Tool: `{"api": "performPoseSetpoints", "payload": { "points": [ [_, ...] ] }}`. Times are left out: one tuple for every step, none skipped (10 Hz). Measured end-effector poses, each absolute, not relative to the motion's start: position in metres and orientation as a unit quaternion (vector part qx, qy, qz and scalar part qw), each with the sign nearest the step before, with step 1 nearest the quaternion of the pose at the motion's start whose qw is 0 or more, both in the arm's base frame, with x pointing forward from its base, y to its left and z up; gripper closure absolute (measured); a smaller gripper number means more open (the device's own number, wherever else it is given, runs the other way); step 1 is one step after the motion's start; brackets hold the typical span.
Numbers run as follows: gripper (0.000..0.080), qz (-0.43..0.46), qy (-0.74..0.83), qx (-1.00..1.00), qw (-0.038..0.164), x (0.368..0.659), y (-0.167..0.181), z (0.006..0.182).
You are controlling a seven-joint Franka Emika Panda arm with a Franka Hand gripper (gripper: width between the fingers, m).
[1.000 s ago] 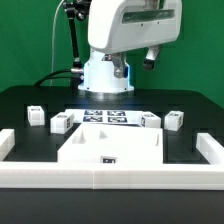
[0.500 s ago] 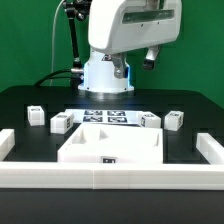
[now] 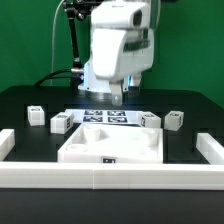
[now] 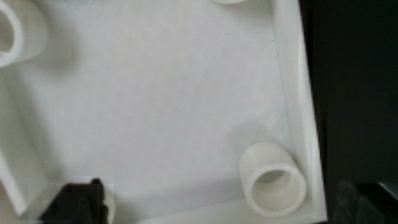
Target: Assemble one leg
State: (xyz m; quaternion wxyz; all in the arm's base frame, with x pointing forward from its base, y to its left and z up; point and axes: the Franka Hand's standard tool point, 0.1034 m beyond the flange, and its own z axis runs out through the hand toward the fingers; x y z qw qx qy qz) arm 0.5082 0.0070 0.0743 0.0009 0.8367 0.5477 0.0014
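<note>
Four small white tagged plastic legs (image 3: 60,123) stand on the black desk (image 3: 30,100), two toward each side edge; end effector (image 4: 222,200) spread wide, hovering over the large white rimmed panel (image 4: 160,100).

Bare table (image 3: 25,100) lies open at both sides of the raised-rim panel (image 3: 85,152), where paired legs (image 3: 60,123) stand, and white rails (image 3: 8,143) wall the edges.

We see a black table (image 3: 200,100) under even light. Behind the table hangs a plain green backdrop (image 3: 30,40). Along the table's near edge and sides runs a low white border (image 3: 60,176).
</note>
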Motion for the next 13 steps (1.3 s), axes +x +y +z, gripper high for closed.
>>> {"api": "performPoseSetpoints", "payload": {
  "points": [
    [0.0150, -0.004, 0.553, 0.833, -0.002, 0.503, 0.012, 0.064],
    [0.0150, -0.003, 0.552, 0.834, -0.001, 0.505, 0.011, 0.067],
    [0.0150, -0.002, 0.551, 0.834, -0.001, 0.505, 0.011, 0.067],
    [0.0150, -0.003, 0.552, 0.834, -0.001, 0.505, 0.011, 0.066],
    [0.0150, -0.003, 0.552, 0.834, -0.002, 0.504, 0.011, 0.066],
    [0.0150, -0.003, 0.577, 0.817, -0.002, 0.501, 0.011, 0.061],
    [0.0150, -0.001, 0.582, 0.813, -0.003, 0.496, 0.012, 0.052],
    [0.0150, 0.001, 0.588, 0.809, -0.003, 0.490, 0.013, 0.044],
    [0.0150, 0.000, 0.597, 0.802, -0.006, 0.486, 0.014, 0.037],
    [0.0150, 0.001, 0.598, 0.801, -0.007, 0.484, 0.016, 0.027],
    [0.0150, -0.002, 0.598, 0.801, -0.011, 0.481, 0.016, 0.019],
    [0.0150, -0.006, 0.597, 0.802, -0.014, 0.479, 0.015, 0.013],
    [0.0150, -0.009, 0.592, 0.806, -0.017, 0.477, 0.013, 0.009]
  ]
}}
